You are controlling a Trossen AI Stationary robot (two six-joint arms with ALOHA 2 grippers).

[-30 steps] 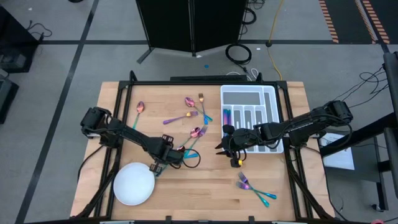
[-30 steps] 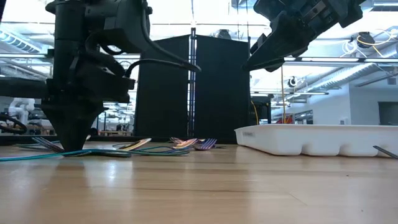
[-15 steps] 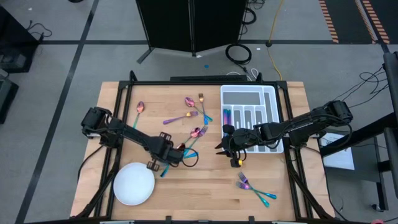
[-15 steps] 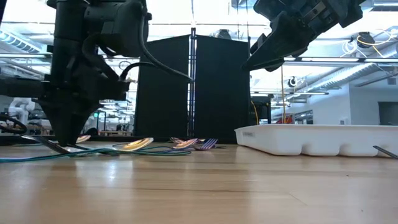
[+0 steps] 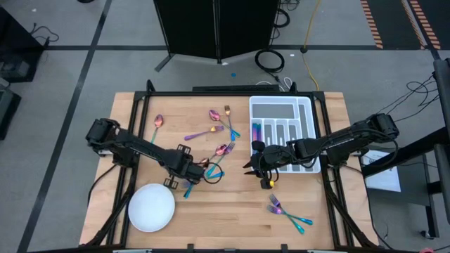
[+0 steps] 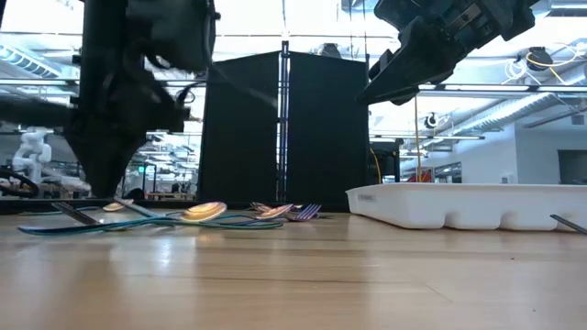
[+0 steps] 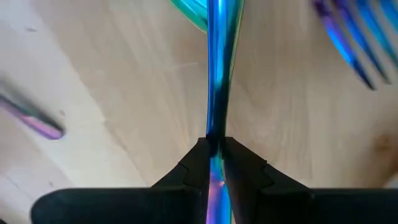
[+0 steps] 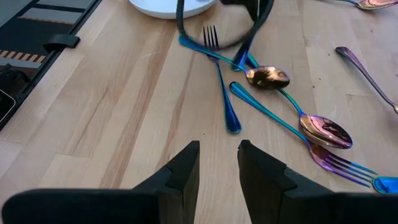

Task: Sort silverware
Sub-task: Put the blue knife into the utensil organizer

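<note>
While the wooden table [image 5: 232,211] carries everything, take the white divided tray [image 5: 281,109] at its far right as ref. Round plate [image 5: 151,207] lies well left of tray, near front edge. Left gripper [image 7: 214,155], left of tray just by plate, is clamped on a blue utensil handle [image 7: 217,74]. Right gripper [image 8: 217,158] hangs just left of tray, jaws a little apart, nothing in them. Other silverware [image 5: 218,130] is scattered left of tray; two pcs [image 5: 288,214] in front.

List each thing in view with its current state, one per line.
Left claw: shut on a blue utensil handle.
Right claw: open, empty, raised beside the tray.
White tray: some silverware in its slots.
Plate: empty.
Two forks: lying loose near the table's front.
</note>
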